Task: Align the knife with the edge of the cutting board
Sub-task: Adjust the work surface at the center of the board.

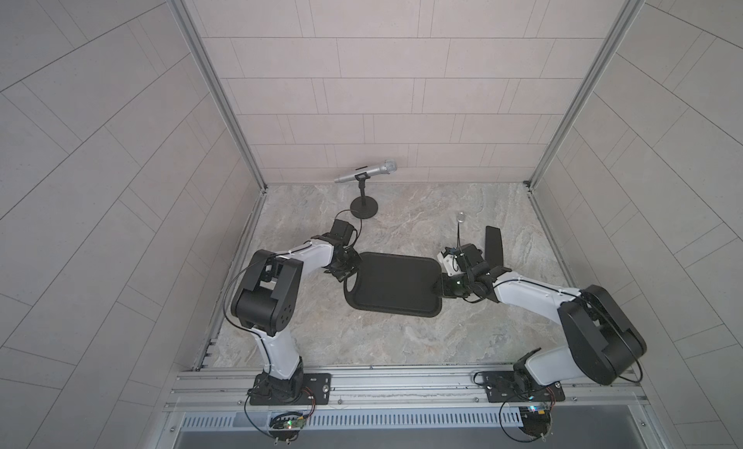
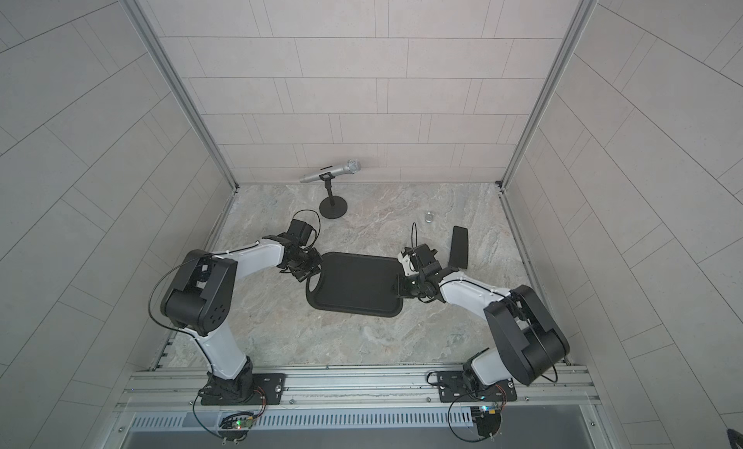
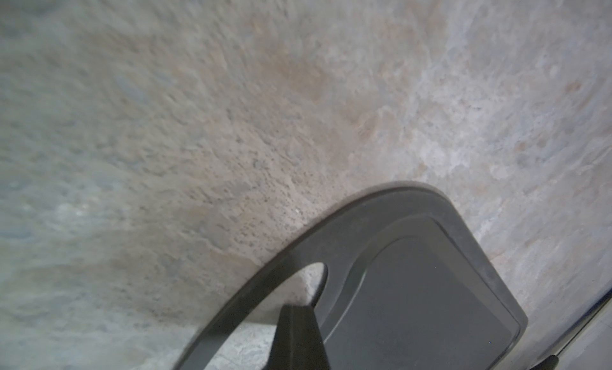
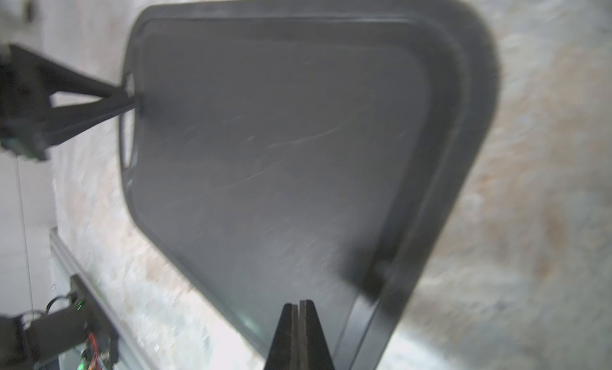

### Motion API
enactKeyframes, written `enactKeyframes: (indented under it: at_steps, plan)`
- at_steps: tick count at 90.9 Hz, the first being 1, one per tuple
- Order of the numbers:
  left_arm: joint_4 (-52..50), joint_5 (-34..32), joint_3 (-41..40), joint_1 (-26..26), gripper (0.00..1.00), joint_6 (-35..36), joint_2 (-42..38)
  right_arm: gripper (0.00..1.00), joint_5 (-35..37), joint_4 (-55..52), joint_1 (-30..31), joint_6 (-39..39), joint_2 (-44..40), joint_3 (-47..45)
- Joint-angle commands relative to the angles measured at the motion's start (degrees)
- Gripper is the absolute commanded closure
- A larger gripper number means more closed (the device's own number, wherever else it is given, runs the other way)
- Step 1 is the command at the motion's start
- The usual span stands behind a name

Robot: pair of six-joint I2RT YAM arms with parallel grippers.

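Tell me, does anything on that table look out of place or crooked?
The knife stands out: it lies on the stone table, apart from the cutting board, off past the end without the handle hole and farther back, touching none of its edges. Nothing looks spilled or broken.

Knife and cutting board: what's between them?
The right gripper, shut, and its wrist sit between the knife and the cutting board, at the board's end without the hole. Seen in both top views.

Grey tiled walls (image 1: 402,85), marbled tabletop (image 1: 402,338) (beige-veined)
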Motion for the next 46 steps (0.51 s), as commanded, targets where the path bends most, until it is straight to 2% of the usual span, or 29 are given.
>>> enactKeyframes:
  at_steps: [1,28,46]
  plan:
    - [-4.32,-0.15,-2.80,-0.63,1.00,-0.45,1.57,1.00,3.05,-5.29,4.95,-0.47,-3.90,-1.18]
    - [-3.95,0.26,-4.17,-0.62,1.00,-0.72,0.77,1.00,13.50,-8.27,15.99,3.08,-7.81,-5.70]
    - [-3.94,0.62,-4.60,-0.62,1.00,-0.74,-0.05,1.00,14.76,-6.91,18.13,4.45,-7.25,-7.98]
